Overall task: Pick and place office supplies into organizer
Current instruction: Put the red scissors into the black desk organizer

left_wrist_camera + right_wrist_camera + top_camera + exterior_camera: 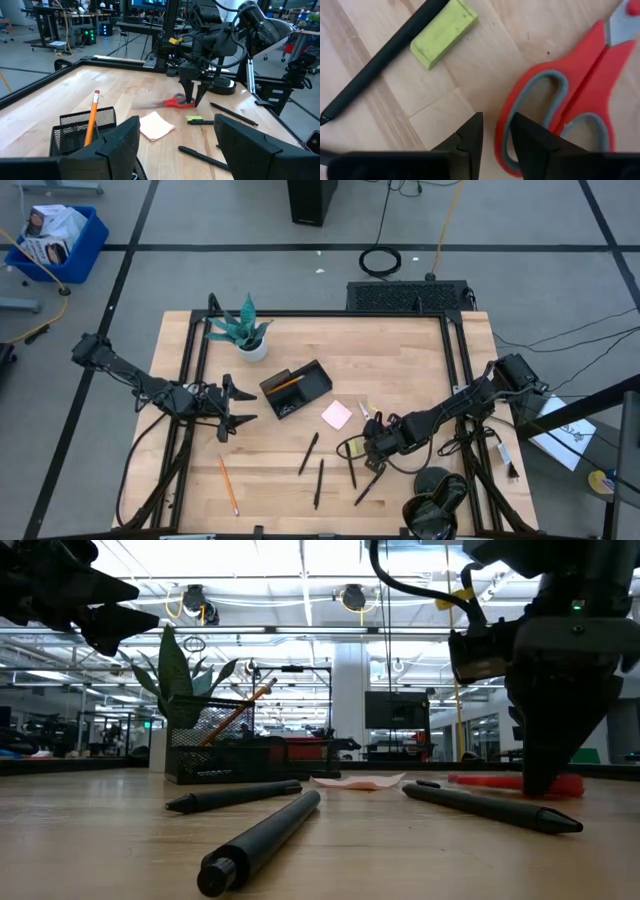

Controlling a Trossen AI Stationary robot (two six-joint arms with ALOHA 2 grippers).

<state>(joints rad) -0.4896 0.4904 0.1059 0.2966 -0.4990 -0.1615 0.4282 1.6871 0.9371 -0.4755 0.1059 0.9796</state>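
Reaching down right of the table's (420, 360) middle, the right gripper (495, 137) stands with its fingers narrowly parted over a handle loop of the red-handled scissors (570, 85), gripping nothing. The scissors lie flat beside a yellow-green eraser (442, 32) and a black pen (380, 62). The left gripper (175, 145) hangs partly open and empty near the left edge, beside the organizer (295, 388), which holds an orange pencil (91, 117).

A big lab or workshop; the floor (200, 270) is grey with black tape lines. Long ceiling lights (300, 560) shine; desks with screens (55, 25) stand behind.
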